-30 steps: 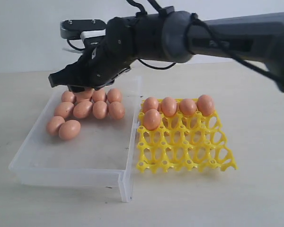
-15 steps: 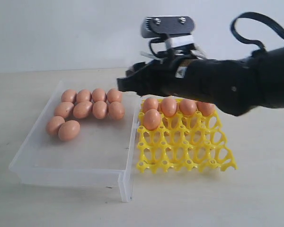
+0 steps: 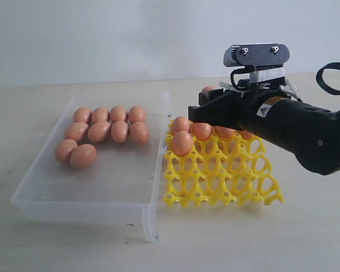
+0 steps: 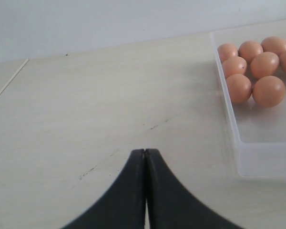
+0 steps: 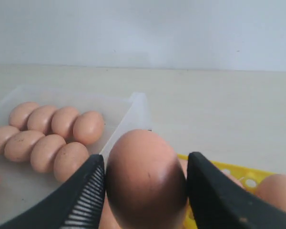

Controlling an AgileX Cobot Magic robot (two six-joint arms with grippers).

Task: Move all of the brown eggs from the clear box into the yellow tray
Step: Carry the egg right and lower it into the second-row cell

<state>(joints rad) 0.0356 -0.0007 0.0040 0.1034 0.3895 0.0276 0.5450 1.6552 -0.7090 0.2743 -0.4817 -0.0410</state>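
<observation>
The right gripper (image 3: 201, 112) is clamping one brown egg (image 5: 144, 171) between widely parted jaws, hanging it above the twelve o'clock edge of the yellow tray (image 3: 226, 190), where about five placed eggs (image 3: 182, 143) are already sitting. Ten remaining eggs (image 3: 98, 131) are waiting in the clear box (image 3: 85, 198), at the tray's nine o'clock. The left gripper (image 4: 145, 160) is resting closed and empty.

Sixteen eggs (image 3: 98, 131), one box (image 3: 85, 205), one tray (image 3: 226, 182)
</observation>
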